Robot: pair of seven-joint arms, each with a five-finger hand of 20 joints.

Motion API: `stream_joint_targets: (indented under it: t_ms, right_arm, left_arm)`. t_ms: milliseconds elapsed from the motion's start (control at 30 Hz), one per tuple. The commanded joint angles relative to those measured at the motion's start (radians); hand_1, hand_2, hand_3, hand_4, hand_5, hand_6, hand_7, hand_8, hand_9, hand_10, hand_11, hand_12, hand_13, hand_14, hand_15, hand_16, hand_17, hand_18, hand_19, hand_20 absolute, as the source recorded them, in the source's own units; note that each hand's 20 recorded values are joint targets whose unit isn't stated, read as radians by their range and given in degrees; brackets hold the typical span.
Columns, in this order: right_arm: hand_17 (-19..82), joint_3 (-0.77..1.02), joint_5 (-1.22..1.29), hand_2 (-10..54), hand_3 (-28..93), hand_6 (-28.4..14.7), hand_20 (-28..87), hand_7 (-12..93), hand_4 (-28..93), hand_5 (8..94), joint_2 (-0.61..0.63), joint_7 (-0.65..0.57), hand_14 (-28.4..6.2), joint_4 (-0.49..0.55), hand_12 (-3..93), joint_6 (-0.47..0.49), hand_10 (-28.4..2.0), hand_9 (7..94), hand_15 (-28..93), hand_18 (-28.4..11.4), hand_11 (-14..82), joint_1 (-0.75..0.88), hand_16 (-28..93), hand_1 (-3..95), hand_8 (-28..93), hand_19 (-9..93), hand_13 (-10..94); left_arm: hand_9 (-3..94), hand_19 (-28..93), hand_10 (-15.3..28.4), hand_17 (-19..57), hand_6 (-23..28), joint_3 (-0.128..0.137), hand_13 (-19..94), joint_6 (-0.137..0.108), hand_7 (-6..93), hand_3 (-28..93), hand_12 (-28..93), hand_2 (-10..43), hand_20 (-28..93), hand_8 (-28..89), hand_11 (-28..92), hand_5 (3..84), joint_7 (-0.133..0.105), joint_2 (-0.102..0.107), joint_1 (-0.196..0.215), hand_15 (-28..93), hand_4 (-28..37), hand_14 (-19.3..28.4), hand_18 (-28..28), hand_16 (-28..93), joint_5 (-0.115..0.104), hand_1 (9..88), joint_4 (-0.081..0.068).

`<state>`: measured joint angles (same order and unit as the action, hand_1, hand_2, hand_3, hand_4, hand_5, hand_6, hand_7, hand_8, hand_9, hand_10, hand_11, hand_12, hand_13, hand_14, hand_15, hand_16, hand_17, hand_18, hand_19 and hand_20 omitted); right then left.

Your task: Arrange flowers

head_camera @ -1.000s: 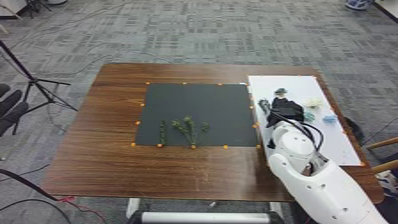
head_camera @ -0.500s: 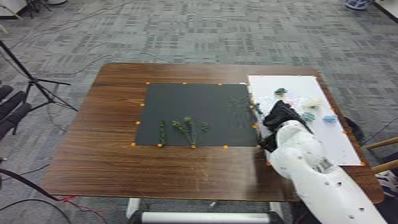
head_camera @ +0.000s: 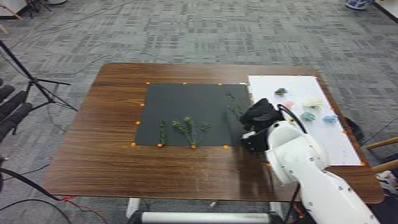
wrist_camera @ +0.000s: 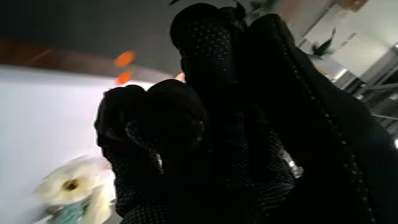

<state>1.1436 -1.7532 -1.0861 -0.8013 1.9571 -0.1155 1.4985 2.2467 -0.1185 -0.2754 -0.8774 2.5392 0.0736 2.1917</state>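
Observation:
In the head view my right hand is over the dark mat's right edge, pinching a thin green sprig that extends over the mat. The right wrist view has my right hand with thumb and fingers together; sprig leaves show beyond them. Near the mat's front edge lie a narrow stem and a branching green sprig. My left hand is at the head view's left edge, fingers straight and empty. A cream flower lies on the white sheet.
The white sheet right of the mat also holds a dark bluish flower, a pink one, a teal one and a blue one. Orange markers line the mat. Brown wooden table surrounds it.
My right hand has moved left from the white sheet to the mat's right edge, carrying the green sprig over the mat. The pink flower is uncovered. My left hand has shifted slightly at the left edge.

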Motion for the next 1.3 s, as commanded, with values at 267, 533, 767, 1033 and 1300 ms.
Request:
stream_joint_targets:
  t_ms: [267, 533, 767, 1033, 1300]
  right_arm:
    - [48, -0.104, -0.104, -9.5, 71, -3.9, 34, 22, -23, 84.0, -0.128, -0.113, -3.7, 0.012, 38.7, 0.009, -10.5, 92.3, 58, -28.2, 22.0, 0.043, 37, 57.0, 23, 93, 90]
    - [49, -0.124, -0.168, -9.5, 71, -4.3, 35, 21, -23, 84.7, -0.128, -0.13, -3.8, 0.01, 36.9, -0.017, -10.7, 93.3, 57, -28.3, 21.6, 0.079, 37, 57.5, 23, 93, 91]
    - [48, -0.125, -0.191, -9.5, 68, -6.6, 34, 17, -22, 79.4, -0.123, -0.114, -4.2, 0.01, 34.4, -0.007, -12.2, 91.1, 56, -28.4, 21.7, 0.081, 38, 54.6, 18, 93, 90]
    - [47, -0.122, -0.229, -9.5, 72, -8.6, 33, 12, -23, 72.1, -0.116, -0.103, -4.9, 0.014, 34.4, -0.011, -13.0, 89.3, 56, -28.4, 20.9, 0.085, 36, 51.1, 4, 93, 88]
    - [47, -0.108, -0.236, -9.5, 73, -10.7, 33, 10, -23, 66.9, -0.109, -0.099, -5.1, 0.028, 30.1, -0.008, -14.5, 88.1, 57, -28.4, 24.8, 0.097, 35, 47.7, -8, 93, 88]
  left_arm:
    - [32.1, 21, 14.2, -2.6, 9.0, -0.024, 24, -0.008, 6.2, 68, 14, 14.0, 11, -6, 10, 38.4, 0.012, 0.019, -0.024, 22, -28.3, 14.7, 12.5, -1, -0.005, 24.9, -0.01]
    - [32.1, 21, 14.2, -2.6, 9.1, -0.008, 24, -0.004, 6.1, 68, 14, 14.1, 11, -6, 10, 38.3, 0.015, 0.019, -0.013, 22, -28.3, 14.7, 12.5, -1, -0.005, 24.9, -0.011]
    - [32.2, 21, 14.2, -2.6, 9.1, -0.013, 24, -0.009, 6.1, 68, 14, 14.2, 11, -6, 10, 38.2, 0.007, 0.01, -0.009, 22, -28.3, 14.7, 12.5, -1, -0.011, 24.9, -0.005]
    - [32.1, 21, 14.4, -2.6, 9.1, -0.012, 24, -0.015, 5.9, 69, 14, 14.0, 11, -6, 10, 37.3, -0.001, 0.005, 0.003, 22, -28.3, 14.8, 12.4, -1, -0.017, 24.9, -0.001]
    - [32.0, 21, 14.4, -2.6, 9.1, -0.011, 23, -0.02, 5.9, 69, 14, 13.9, 11, -5, 11, 37.1, -0.003, 0.002, 0.007, 23, -28.3, 14.9, 12.4, -1, -0.019, 24.9, 0.002]
